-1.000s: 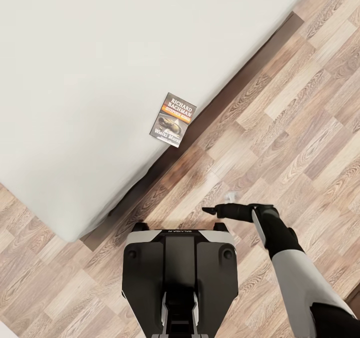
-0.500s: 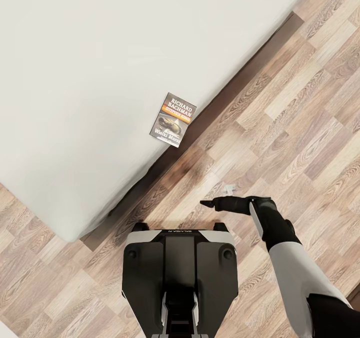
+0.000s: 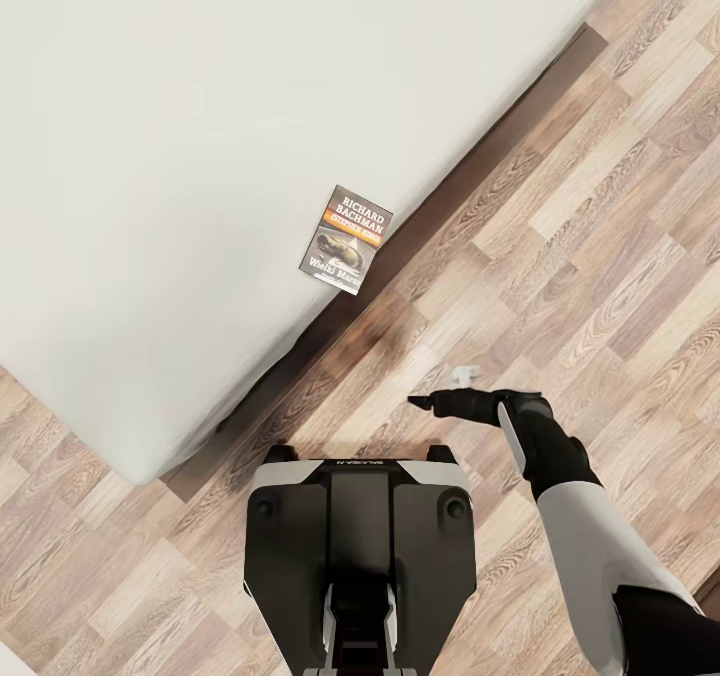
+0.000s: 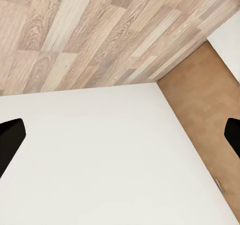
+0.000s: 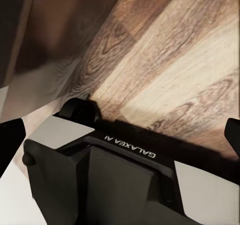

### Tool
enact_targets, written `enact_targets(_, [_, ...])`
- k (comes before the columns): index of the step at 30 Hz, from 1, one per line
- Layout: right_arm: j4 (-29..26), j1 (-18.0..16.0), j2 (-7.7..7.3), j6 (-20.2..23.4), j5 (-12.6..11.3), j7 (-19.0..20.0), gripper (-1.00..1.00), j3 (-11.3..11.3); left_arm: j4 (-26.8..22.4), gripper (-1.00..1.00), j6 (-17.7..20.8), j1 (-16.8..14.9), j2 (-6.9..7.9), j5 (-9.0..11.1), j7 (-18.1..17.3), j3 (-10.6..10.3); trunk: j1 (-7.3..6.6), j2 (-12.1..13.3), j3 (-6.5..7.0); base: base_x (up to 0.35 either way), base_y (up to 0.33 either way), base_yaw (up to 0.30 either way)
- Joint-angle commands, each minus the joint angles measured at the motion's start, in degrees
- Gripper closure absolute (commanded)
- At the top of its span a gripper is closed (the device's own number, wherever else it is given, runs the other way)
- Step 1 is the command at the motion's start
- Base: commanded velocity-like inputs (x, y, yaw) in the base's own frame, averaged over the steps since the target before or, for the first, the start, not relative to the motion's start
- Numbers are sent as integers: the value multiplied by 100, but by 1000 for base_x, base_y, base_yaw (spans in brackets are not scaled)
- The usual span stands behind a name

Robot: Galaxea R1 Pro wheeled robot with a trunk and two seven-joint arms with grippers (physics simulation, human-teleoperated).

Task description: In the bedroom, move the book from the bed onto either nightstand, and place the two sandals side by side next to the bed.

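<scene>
Dark-covered, the book point(image 3: 346, 240) lies at the bed's point(image 3: 180, 156) near edge, ahead and left of my right hand point(image 3: 422, 402), fingers apart, long axis tilted from me.

This is a bedroom in a home, rendered in a simulator. A wide bed point(image 3: 180, 156) with a plain grey-white mattress and a dark wooden frame along its edge lies ahead and to the left of the right gripper point(image 3: 425, 402), with a paperback book point(image 3: 346, 240) lying flat near the mattress edge, well apart from that gripper. The floor point(image 3: 600, 206) under and around the gripper is light wood-grain parquet of a domestic kind, and it also shows in the left wrist view beside a white surface and a brown strip.
</scene>
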Motion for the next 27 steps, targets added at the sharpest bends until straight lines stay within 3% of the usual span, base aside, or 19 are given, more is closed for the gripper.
enact_targets(1, [-11,-2,5,16,59,38,-100,-18,-9,-100,8,1,-62,6,85,-45,4,-9,-5,0,0,0])
enact_targets(11, [-25,3,-2,11,62,-40,-100,-23,-9,-100,-2,4,-289,-2,901,-53,4,-9,-5,0,0,0])
enact_targets(27, [-23,5,29,-26,76,-195,-100,-38,-13,-100,-51,2,-326,0,1087,-49,4,-9,-5,0,0,0])
